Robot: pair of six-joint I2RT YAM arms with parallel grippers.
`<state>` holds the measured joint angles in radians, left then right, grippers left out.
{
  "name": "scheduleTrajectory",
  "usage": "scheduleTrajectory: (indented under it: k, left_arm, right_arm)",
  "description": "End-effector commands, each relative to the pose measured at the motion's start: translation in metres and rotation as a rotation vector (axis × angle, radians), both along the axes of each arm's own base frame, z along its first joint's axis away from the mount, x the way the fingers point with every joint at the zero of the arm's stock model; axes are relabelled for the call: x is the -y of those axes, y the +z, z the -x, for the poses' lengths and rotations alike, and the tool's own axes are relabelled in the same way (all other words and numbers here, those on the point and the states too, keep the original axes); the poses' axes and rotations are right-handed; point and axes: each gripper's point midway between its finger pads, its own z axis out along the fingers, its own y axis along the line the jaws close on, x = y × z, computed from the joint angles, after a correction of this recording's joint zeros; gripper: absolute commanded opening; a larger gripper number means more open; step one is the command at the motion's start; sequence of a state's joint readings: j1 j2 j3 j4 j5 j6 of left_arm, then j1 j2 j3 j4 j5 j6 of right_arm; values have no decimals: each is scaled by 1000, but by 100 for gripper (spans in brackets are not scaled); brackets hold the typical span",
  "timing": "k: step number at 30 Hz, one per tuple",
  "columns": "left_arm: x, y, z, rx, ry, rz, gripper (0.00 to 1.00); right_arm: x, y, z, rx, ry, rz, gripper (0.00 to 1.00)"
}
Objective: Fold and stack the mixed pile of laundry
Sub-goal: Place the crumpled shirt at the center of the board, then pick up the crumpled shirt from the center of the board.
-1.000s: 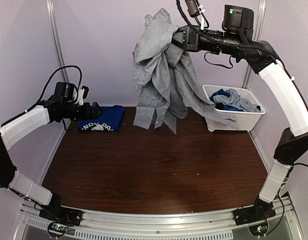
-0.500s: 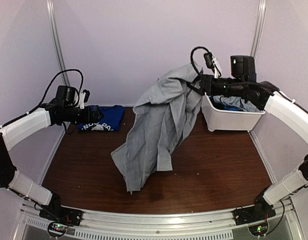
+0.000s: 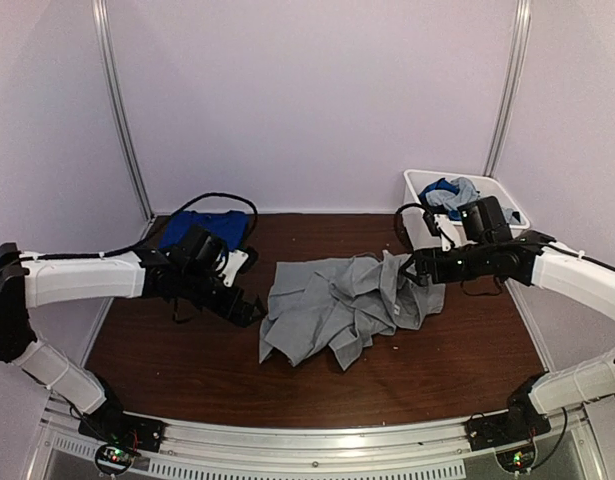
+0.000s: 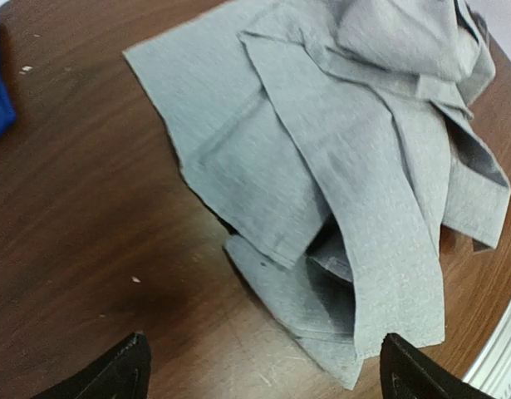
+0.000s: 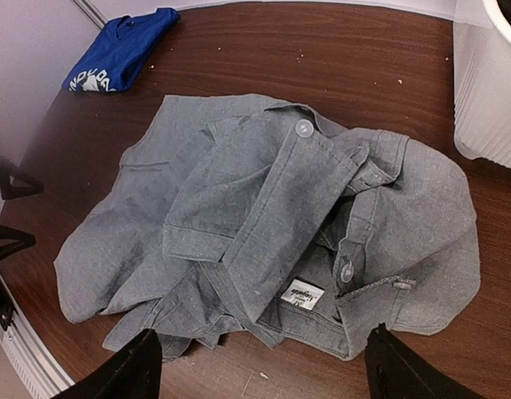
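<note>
From the overhead view the dark wooden worktop (image 3: 317, 385) fills the lower half of my frame. It has a broad band of bare wood along the bottom, in front of the rail, and another bare patch at lower left.

The grey shirt (image 3: 337, 305) lies crumpled at centre frame, flat on the wood and folded over itself in several layers. Its left edge is near the left pincer (image 3: 249, 310). Its right edge bunches up just beside the right pincer (image 3: 412, 270). In the right wrist view a strip of bare wood separates the shirt from the white bin (image 5: 488, 91) at upper right — close, but apart.

The bin sits at upper right overhead, with a heap of blue and grey cloth (image 3: 449, 192) inside it. A folded blue tee (image 3: 202, 225) with white print lies at upper left near the back wall, well apart from the shirt.

Both pincers stand with their fingers spread wide and nothing between them. The left one hangs low over the shirt's lower left corner, and the right one over its collar side.

Smallest — a white label (image 5: 303, 294) and pale buttons (image 5: 303, 128) show on the shirt's placket.
</note>
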<state>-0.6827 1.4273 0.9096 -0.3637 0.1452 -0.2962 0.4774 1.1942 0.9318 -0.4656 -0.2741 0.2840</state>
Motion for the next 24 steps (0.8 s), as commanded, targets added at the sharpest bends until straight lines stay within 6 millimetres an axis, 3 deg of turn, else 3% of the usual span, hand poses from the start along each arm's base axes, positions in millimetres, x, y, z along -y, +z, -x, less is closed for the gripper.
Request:
scheduleTrajectory:
  k: [1,7,12,15,20,24]
  left_arm:
    - [39,-21,11,-3,-52,7,98]
    - [86,-48,32,-100,-126,63,88]
    - [88,-66,27,-141,-74,50,68]
    - [87,-69,22,-136,-44,38,53]
    - [86,-61,15,-107,-22,41,26]
    - [85,-49,12,-83,-21,45,13]
  right_arm:
    - [-18,-22,8,-56,72,-52,84]
    - [-43,-37,-2,-97,114,-49,81]
    - [-52,-62,-19,-149,84,26,77]
    - [-46,-78,-27,-152,32,122,75]
    - [-33,-86,-26,-135,-21,201,73]
    - [-35,-109,-17,-180,7,199,76]
